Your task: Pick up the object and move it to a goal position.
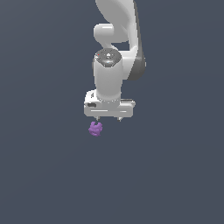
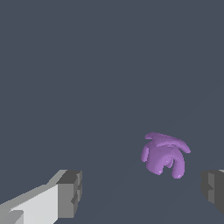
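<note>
The object (image 1: pixel 95 129) is a tiny purple lump, knobbly and folded, with a flat cap-like flap on one side and rounded lobes curling under it; the wrist view (image 2: pixel 164 156) shows these lobes most clearly. It is much smaller than the white hand (image 1: pixel 109 119) and lies on the dark counter (image 1: pixel 43 175). In the exterior view it sits just below the hand's body, toward the exterior view's left, close under the finger on that side.

The hand's two fingers stand well apart, with nothing between their pads. In the wrist view one grey pad (image 2: pixel 70 193) is at one side and the other grey pad (image 2: pixel 213 190) at the far edge; the object lies in the span between them, nearer the second pad, touching neither.

The white arm (image 1: pixel 116 39) rises behind the hand. Nothing else shows near the object.

The counter is a plain, even slate-blue grey that fills both views, with no edge or wall to tell apart.
</note>
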{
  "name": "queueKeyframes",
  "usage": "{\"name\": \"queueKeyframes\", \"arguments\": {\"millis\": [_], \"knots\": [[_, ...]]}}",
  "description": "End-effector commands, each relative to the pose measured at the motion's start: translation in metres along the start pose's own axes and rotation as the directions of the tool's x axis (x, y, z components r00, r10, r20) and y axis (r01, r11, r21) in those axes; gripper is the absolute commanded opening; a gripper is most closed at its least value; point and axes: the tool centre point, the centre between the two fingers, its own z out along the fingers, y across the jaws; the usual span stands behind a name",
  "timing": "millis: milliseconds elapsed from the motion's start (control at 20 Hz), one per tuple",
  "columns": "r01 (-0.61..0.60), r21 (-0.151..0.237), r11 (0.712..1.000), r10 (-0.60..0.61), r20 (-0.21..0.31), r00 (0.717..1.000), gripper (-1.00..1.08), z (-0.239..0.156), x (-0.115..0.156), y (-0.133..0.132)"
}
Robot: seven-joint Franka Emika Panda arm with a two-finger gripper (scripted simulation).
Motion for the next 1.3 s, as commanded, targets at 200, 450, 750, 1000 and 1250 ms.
{"name": "queueKeyframes", "arguments": {"millis": [200,450,750,1000,1250], "knots": [[0.012,0.001,1.000,-0.011,-0.010,1.000,1.00,-0.004,0.002,-0.001],[0.048,0.002,0.999,-0.047,-0.036,0.998,1.00,-0.017,0.006,-0.005],[0.041,0.002,0.999,-0.041,-0.034,0.999,1.00,-0.014,0.005,-0.003],[-0.010,0.009,1.000,0.010,-0.026,1.000,1.00,0.007,0.001,0.013],[-0.108,0.017,0.994,0.108,-0.008,0.994,1.00,0.045,-0.011,0.042]]}}
